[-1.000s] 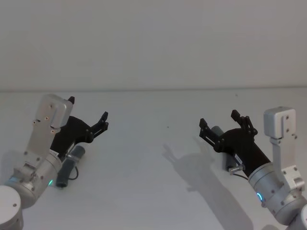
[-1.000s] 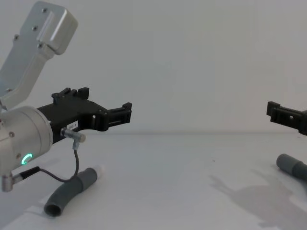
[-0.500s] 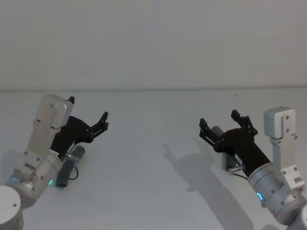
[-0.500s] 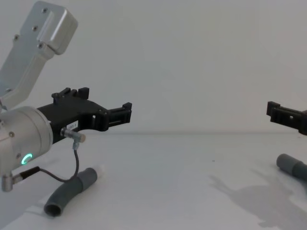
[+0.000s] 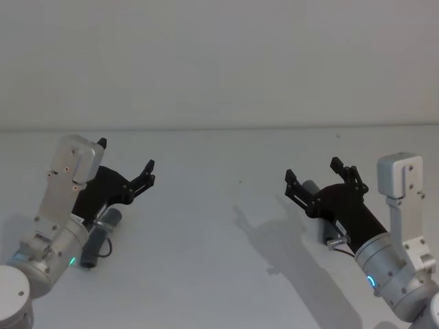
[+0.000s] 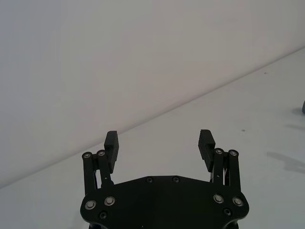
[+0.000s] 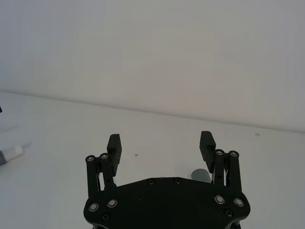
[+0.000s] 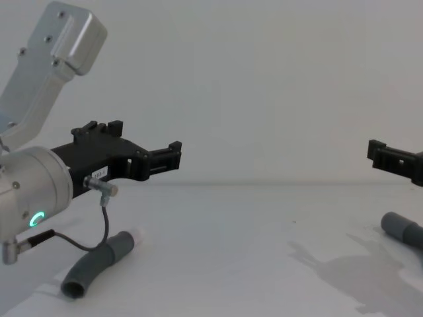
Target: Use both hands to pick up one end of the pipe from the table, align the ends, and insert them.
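One of the pipe's ends (image 8: 99, 263), grey with a white tip (image 8: 137, 235), lies on the white table (image 8: 231, 257) below my left gripper (image 8: 147, 137). That left gripper (image 5: 127, 156) hovers open above this end (image 5: 104, 226), empty, as the left wrist view (image 6: 158, 138) confirms. The other end (image 8: 400, 228), a plain grey cuff (image 5: 309, 186), rests under my right gripper (image 5: 313, 169). My right gripper (image 7: 160, 140) is open too, holding nothing, with the cuff (image 7: 200, 175) just beneath its fingers. The pipe's two ends are separate pieces.
A thin black cable (image 8: 104, 221) hangs from my left wrist close to the white-tipped end. The bare table (image 5: 219, 212) stretches between the two arms, with a plain wall behind it.
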Robot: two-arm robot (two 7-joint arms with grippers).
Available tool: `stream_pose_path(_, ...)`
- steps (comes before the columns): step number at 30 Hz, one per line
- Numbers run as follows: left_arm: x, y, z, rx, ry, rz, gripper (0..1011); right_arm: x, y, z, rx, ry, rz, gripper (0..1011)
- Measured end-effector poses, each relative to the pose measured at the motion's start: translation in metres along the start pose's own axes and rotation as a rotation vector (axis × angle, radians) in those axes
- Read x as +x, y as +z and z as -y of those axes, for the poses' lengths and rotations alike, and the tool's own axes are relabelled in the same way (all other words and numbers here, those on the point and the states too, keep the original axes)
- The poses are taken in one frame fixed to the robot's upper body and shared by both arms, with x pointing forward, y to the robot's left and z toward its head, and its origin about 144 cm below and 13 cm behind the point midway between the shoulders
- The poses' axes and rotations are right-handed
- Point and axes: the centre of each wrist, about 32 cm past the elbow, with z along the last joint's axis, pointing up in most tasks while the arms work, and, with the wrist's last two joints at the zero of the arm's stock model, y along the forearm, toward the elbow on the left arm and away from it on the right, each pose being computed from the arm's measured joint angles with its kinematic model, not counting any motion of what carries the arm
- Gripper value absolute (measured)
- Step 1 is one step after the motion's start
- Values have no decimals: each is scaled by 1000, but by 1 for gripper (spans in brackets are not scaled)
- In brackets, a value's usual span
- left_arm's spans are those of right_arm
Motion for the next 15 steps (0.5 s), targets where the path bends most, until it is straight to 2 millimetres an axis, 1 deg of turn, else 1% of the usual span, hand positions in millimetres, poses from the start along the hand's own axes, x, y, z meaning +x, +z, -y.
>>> stream_pose_path(15,0,0,0,0,0,0,1001,0,0,0,0,0,0,1000)
